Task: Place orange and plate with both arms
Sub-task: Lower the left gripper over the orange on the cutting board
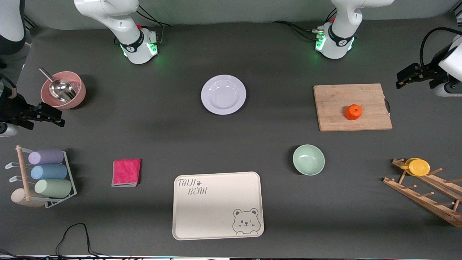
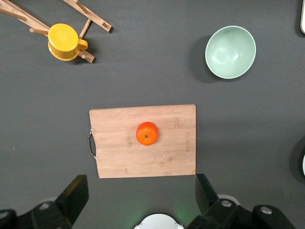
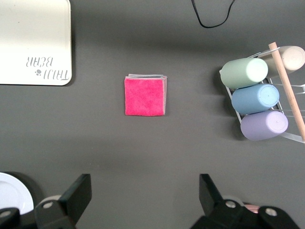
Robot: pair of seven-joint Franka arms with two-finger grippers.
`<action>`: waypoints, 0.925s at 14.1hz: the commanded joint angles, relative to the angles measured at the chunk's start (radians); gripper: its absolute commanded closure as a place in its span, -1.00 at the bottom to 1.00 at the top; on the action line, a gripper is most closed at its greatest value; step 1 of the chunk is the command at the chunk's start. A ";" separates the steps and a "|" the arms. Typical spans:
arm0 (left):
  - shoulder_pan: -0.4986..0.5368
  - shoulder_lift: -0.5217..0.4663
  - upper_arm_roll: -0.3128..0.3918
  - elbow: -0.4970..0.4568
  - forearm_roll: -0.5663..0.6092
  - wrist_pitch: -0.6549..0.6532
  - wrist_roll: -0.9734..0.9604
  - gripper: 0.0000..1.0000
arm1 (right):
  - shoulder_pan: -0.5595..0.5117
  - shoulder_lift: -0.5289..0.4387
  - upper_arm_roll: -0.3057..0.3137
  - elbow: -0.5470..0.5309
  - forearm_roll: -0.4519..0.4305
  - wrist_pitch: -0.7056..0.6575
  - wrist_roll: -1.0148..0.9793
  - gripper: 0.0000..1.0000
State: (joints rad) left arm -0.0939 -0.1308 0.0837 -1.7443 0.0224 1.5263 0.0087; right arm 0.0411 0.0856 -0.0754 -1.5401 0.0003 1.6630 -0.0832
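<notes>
Orange (image 1: pixel 353 112) rests on cutting board (image 1: pixel 352 107); green bowl (image 1: pixel 308 159) nearby.

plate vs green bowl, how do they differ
The plate is white, shallow and wide-rimmed; the green bowl is mint, deeper and smaller across. The plate lies farther from the front camera, the bowl nearer and toward the left arm's end. Both are round, empty, upright and resting on the table.

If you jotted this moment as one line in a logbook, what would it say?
orange: on cutting board, untouched | plate: on table, empty | left gripper: open, above board | right gripper: open, above table near pink cloth
</notes>
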 commanded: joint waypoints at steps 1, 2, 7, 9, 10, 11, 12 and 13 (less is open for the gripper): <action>0.003 -0.007 0.001 0.003 0.007 -0.014 -0.015 -1.00 | 0.008 0.014 -0.003 0.028 -0.022 -0.019 0.025 -1.00; 0.003 -0.007 0.002 0.003 0.007 -0.018 -0.015 -1.00 | 0.008 0.019 -0.003 0.029 -0.022 -0.017 0.025 -1.00; 0.014 0.046 0.010 -0.001 0.007 0.018 -0.010 -1.00 | 0.008 0.019 -0.001 0.026 -0.009 -0.015 0.026 -1.00; 0.016 0.089 0.010 -0.038 0.007 0.084 -0.012 -1.00 | 0.008 0.020 -0.001 0.026 -0.009 -0.014 0.026 -1.00; 0.019 0.092 0.010 -0.088 0.007 0.144 -0.012 -1.00 | 0.008 0.020 -0.001 0.026 -0.009 -0.014 0.026 -1.00; 0.020 0.089 0.010 -0.151 0.005 0.214 -0.015 -1.00 | 0.010 0.019 -0.001 0.026 -0.009 -0.014 0.026 -1.00; 0.020 0.088 0.010 -0.199 0.004 0.262 -0.016 -1.00 | 0.008 0.017 -0.001 0.026 -0.009 -0.015 0.026 -1.00; 0.020 0.088 0.010 -0.246 0.002 0.294 -0.016 -1.00 | 0.008 0.017 -0.001 0.026 -0.009 -0.017 0.025 -1.00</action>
State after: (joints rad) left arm -0.0791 -0.0118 0.0980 -1.8851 0.0227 1.7494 0.0054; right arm 0.0424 0.0935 -0.0752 -1.5398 0.0003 1.6632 -0.0832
